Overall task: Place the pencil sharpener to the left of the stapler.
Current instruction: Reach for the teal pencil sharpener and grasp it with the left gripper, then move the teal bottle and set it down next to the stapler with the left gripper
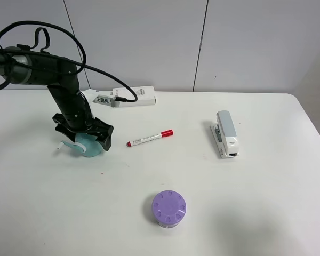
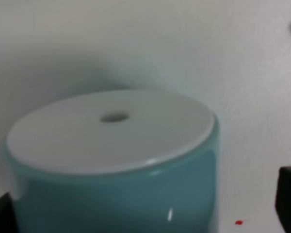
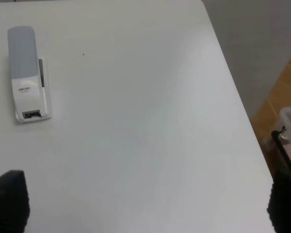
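White bench under plain grey wall panels, and the job's barely started imo. The pencil sharpener is way over on the left side of the bench, resting on the surface with its little crank poking out away from the stapler. The left claw is down over it with a finger on each side. The left wrist view shows a clear gap between the teal body and one finger, so I'd call it spread apart and not squeezing. The other finger is right at the body's edge, can't tell if it touches.

The stapler lies well apart on the right half, with a red-capped marker between the two. There's a purple jar nearer the front edge and a white box at the back by the wall. The right claw hangs wide apart with nothing in it, over the stapler's end of the bench.

So the sharpener is neither gripped nor in place yet. My guess for what's left: clamp, lift, carry past the marker, set down just left of the stapler
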Controlling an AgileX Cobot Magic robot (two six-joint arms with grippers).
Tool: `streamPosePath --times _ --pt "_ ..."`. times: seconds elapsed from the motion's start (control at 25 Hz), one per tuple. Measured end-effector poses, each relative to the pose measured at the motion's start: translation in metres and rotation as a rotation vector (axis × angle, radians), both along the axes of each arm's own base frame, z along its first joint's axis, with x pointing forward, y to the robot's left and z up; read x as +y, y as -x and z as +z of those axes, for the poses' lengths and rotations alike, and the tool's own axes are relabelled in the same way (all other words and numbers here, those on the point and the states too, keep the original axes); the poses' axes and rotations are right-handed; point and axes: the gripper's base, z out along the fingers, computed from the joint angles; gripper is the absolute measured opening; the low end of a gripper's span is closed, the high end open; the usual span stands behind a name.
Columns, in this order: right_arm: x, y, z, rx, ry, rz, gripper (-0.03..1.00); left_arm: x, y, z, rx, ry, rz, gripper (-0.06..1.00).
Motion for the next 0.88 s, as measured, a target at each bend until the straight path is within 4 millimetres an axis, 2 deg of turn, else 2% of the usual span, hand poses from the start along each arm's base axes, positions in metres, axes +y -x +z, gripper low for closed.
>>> streamPosePath --times 0.16,0.2,0.28,0.32,0.6,0.72,0.88 --pt "0.0 0.0 0.0 0.0 0.0 0.0 0.99 0.0 -0.001 -0.001 -0.012 0.001 -0.01 0.99" --pt "0.0 0.0 0.0 0.0 0.0 0.0 0.99 0.0 -0.001 -0.001 -0.015 0.002 -0.014 0.95" --pt "0.0 0.0 0.0 0.0 0.0 0.0 0.99 0.0 -0.002 -0.001 -0.02 -0.001 -0.017 0.8" --pt "0.0 0.0 0.0 0.0 0.0 0.0 0.99 0.0 -0.002 -0.001 -0.024 0.0 -0.018 0.67" --pt "0.0 0.0 0.0 0.0 0.0 0.0 0.99 0.0 -0.001 0.003 -0.019 0.004 0.007 0.67" --pt "0.0 0.0 0.0 0.0 0.0 0.0 0.99 -0.001 0.0 0.025 0.006 0.022 0.145 0.67" --pt "0.0 0.0 0.0 0.0 0.0 0.0 0.99 -0.015 0.002 0.077 0.022 0.049 0.242 0.67"
